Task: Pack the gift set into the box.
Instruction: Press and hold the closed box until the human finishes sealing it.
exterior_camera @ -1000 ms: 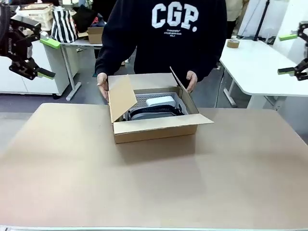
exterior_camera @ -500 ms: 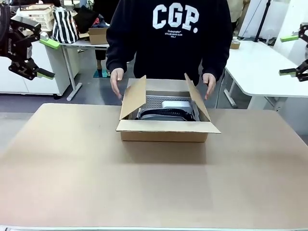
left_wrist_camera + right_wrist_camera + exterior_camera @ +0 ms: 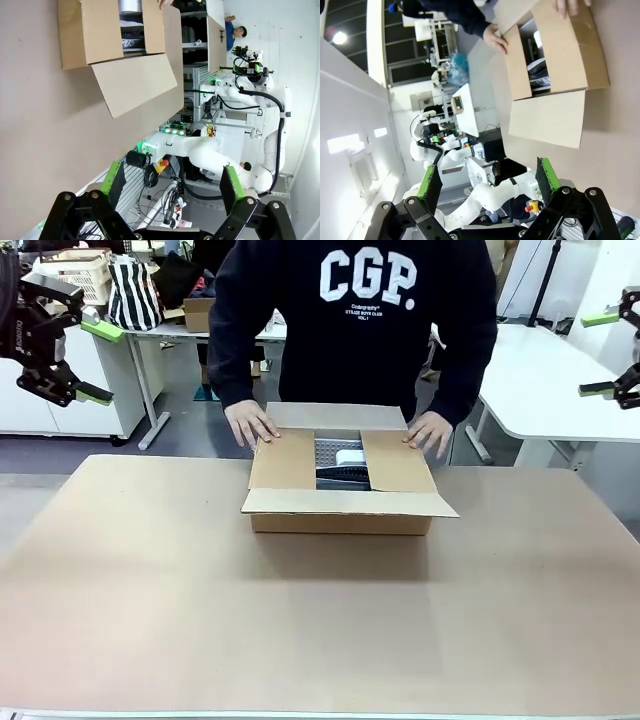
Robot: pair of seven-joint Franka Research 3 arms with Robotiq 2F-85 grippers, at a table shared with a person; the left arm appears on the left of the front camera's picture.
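Observation:
The brown cardboard box [image 3: 340,512] stands at the far middle of the table. The person's two hands [image 3: 250,426] press its side flaps down flat; the front flap sticks out toward me. Through the gap between the flaps the gift set [image 3: 341,465] shows inside: a white block, a dark curved piece and a grey perforated tray. The box [image 3: 115,35] also appears at the top of the left wrist view, and the box [image 3: 555,70] in the right wrist view. My left gripper [image 3: 75,335] hangs open high at the far left. My right gripper [image 3: 612,352] hangs open high at the far right.
The brown table top [image 3: 320,630] lies bare in front of the box. Behind stand a white table [image 3: 530,380] with a tape roll at the right and a desk with a striped bag [image 3: 132,292] at the left.
The person has folded the two upright side flaps down onto the box and now holds them flat. Both arms have stayed where they were.

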